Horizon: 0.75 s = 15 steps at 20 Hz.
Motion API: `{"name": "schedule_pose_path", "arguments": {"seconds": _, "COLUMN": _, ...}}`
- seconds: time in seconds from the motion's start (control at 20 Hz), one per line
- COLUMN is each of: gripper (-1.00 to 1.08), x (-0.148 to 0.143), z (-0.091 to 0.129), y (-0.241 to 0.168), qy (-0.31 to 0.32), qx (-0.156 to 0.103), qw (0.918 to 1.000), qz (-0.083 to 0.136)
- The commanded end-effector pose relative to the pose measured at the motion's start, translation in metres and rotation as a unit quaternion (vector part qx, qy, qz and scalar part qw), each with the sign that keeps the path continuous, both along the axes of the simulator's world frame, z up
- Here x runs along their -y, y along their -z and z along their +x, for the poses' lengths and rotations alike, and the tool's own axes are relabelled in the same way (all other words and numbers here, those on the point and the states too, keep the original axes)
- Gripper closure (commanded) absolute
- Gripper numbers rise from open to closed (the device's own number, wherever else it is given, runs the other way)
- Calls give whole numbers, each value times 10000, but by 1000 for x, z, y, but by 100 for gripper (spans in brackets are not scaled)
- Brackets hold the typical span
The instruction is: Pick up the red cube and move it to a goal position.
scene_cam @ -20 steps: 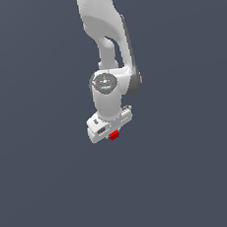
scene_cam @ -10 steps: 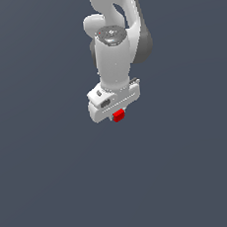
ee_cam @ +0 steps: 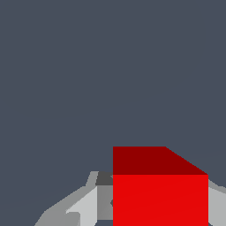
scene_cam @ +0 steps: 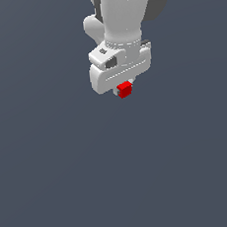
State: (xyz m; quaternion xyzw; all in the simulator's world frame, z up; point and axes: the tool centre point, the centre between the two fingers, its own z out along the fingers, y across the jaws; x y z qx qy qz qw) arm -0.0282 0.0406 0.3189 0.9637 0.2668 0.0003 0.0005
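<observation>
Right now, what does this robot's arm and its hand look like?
The arm is smooth, rounded and white, with a dark grey part near the top. The gripper is a blocky white body with small dark grey insets. No cables or markings show. The fingers look pale grey.

red cube (scene_cam: 125, 89): bright red, plain | gripper (scene_cam: 123, 87): white, grey

Red cube (scene_cam: 125, 89) — tiny, bright, plain-faced — pinched between jaws.

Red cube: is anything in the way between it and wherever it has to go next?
Nothing visible. The red cube sits clamped in the gripper, and both views show only plain grey background around and beyond it. No goal marker shows in either picture, so the path's end cannot be checked.
</observation>
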Motion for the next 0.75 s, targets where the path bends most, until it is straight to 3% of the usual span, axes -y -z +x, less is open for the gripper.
{"name": "schedule_pose_path", "arguments": {"seconds": 0.0, "gripper": 108, "x": -5, "z": -4, "y": -23, "qy": 1, "qx": -5, "qw": 10000, "qz": 0}}
{"name": "schedule_pose_path", "arguments": {"seconds": 0.35, "gripper": 108, "x": -15, "z": -9, "y": -63, "qy": 3, "qx": -4, "qw": 10000, "qz": 3}}
{"name": "schedule_pose_path", "arguments": {"seconds": 0.7, "gripper": 108, "x": -18, "z": -10, "y": -77, "qy": 6, "qx": -4, "qw": 10000, "qz": 4}}
